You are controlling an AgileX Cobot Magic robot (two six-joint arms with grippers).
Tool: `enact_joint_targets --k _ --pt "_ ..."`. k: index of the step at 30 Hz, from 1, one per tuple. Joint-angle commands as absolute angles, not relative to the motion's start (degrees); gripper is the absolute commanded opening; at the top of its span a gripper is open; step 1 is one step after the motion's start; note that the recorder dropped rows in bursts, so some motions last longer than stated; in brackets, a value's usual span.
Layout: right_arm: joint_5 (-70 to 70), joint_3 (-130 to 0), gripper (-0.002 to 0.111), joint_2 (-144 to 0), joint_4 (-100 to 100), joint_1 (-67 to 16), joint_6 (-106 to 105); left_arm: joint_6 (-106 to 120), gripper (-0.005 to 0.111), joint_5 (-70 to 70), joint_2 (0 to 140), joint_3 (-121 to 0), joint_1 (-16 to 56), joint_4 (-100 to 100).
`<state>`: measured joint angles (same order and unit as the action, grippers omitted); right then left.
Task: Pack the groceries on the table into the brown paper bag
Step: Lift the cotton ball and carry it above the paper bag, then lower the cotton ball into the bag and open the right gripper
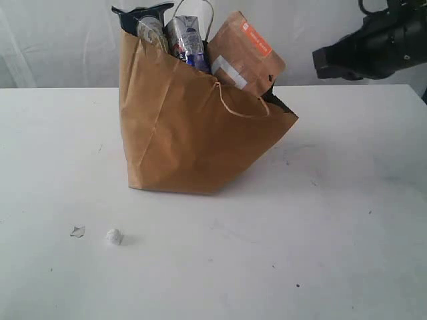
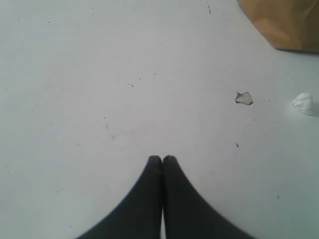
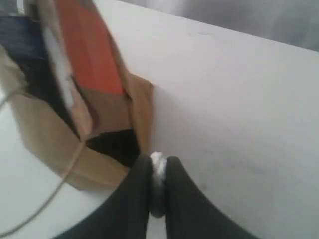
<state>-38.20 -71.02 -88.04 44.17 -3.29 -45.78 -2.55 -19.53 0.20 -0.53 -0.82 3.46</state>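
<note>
Right gripper (image 3: 158, 161), jaws nearly closed (a slit between), hangs near the brown paper bag (image 3: 45, 144).

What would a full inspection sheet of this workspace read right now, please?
Surface: white tabletop, faintly scuffed and specked.
Job's things: tall brown paper bag standing, brown pouch with orange label and shiny packets poking out.
Clutter: small white crumpled ball, grey scrap.
Grippers: left gripper shut, empty; right gripper nearly shut near the bag.
Cables: black loop at the right gripper's arm.
Surroundings: pale backdrop.
</note>
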Motion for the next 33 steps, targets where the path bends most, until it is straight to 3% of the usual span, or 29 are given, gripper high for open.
enact_joint_targets --k 1,6,14,23,33 --pt "-46.6 -77.2 0.0 -94.1 60.7 0.5 -56.3 -2.6 0.0 -20.1 0.0 0.0 -0.6 3.8" --pt "-54.7 -81.5 0.0 -99.7 65.4 0.5 -60.8 -2.6 0.0 -20.1 0.0 0.0 -0.6 3.8" --pt "-54.1 -81.5 0.0 -102.8 66.5 0.5 -61.6 -2.6 0.0 -20.1 0.0 0.0 -0.6 3.8" --pt "-53.4 -84.7 0.0 -95.9 68.5 0.8 -62.0 -2.6 0.0 -20.1 0.0 0.0 -0.6 3.8" --pt "-64.4 -84.8 0.0 -93.5 78.3 -2.3 -72.9 -2.6 0.0 -20.1 0.0 0.0 -0.6 3.8"
